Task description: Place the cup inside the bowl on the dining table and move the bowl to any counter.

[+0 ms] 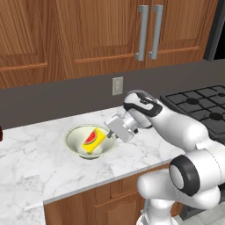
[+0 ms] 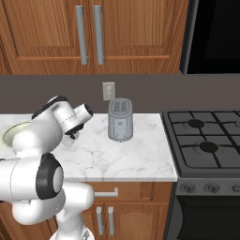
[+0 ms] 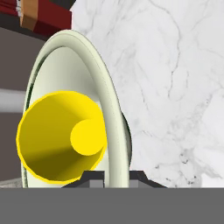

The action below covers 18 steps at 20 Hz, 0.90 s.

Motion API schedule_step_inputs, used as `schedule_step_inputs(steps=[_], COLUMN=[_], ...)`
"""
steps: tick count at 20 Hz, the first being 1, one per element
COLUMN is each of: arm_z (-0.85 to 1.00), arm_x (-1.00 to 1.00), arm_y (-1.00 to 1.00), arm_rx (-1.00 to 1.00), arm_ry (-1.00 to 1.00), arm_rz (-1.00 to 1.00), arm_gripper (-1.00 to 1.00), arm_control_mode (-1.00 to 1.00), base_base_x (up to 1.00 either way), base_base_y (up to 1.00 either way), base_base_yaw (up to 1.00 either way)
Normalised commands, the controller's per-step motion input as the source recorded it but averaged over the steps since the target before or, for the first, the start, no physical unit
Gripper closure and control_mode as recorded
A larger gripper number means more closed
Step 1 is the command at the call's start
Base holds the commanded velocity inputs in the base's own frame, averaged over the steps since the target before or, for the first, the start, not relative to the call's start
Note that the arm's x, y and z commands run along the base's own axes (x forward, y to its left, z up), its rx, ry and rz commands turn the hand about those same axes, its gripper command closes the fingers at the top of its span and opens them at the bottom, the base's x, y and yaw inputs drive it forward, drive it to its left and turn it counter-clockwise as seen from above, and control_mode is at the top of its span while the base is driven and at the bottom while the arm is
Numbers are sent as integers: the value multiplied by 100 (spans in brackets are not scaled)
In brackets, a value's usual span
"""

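Note:
The pale cream-green bowl (image 1: pixel 78 143) is on the marble counter (image 1: pixel 44 167), under the wooden wall cabinets. The yellow cup (image 1: pixel 93 141) with its red watermelon mark lies tilted inside it. My gripper (image 1: pixel 110 133) is shut on the bowl's right rim. In the hand view the rim (image 3: pixel 114 131) runs down between my two fingertips (image 3: pixel 92 176), with the cup's open mouth (image 3: pixel 57 144) just left of it. I cannot tell whether the bowl rests on the counter or hangs just above it. The dining table is out of view.
A grey toaster (image 2: pixel 120 119) stands on the counter right of my arm, below a wall outlet (image 2: pixel 108 91). A black gas stove (image 2: pixel 206 140) adjoins the counter on the right. A dark red object (image 3: pixel 39 17) sits at the counter's far left. The backsplash (image 1: pixel 52 101) runs behind the bowl.

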Motion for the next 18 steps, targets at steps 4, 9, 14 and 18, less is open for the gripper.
schedule_step_inputs(steps=[4,9,14,18], arm_z=[-12,-16,-17,-16], arm_x=[21,9,16,23], arm_y=[18,18,13,11], arm_rx=[0,0,0,-1], arm_ry=[0,0,0,0], arm_rz=[0,0,0,0], arm_gripper=[100,100,100,100], arm_control_mode=[-100,-100,-100,-100], base_base_x=[0,0,0,0], base_base_y=[0,0,0,0], base_base_yaw=[0,0,0,0])
